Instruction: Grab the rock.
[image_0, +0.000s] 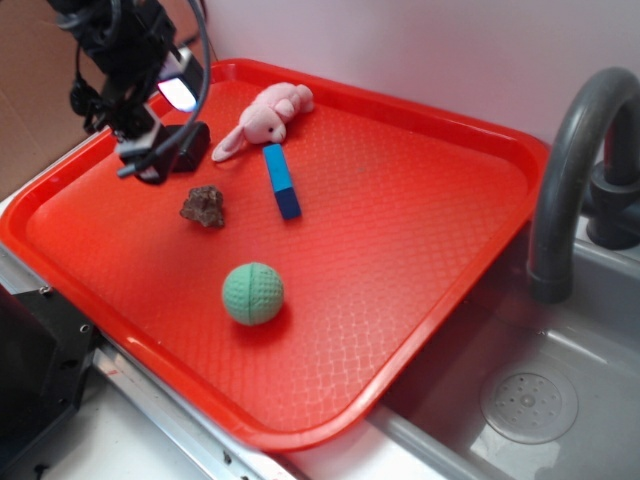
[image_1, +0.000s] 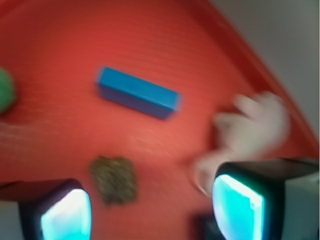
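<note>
Brown-grey rock (image_1: 114, 180) sits on the red tray (image_1: 150, 45) just ahead of the open claw (image_1: 150, 207), nearer its left finger (image_1: 65, 212) than its right finger (image_1: 239, 205), untouched. Best shift left to centre it, then descend and close; blue block (image_1: 137, 93) lies beyond.

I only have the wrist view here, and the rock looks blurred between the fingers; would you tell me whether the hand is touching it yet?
Observer: No. In the exterior view the hand hangs open behind the rock, toward the back left corner of the tray, with a gap between them.
Operator: Thank you. What is the green thing at my left edge?
Observer: A dimpled green ball, nearer the tray's front edge than the rock and apart from it.
Operator: Is anything beside the tray?
Observer: A grey faucet and a sink, along the tray edge farthest from the hand.
</note>
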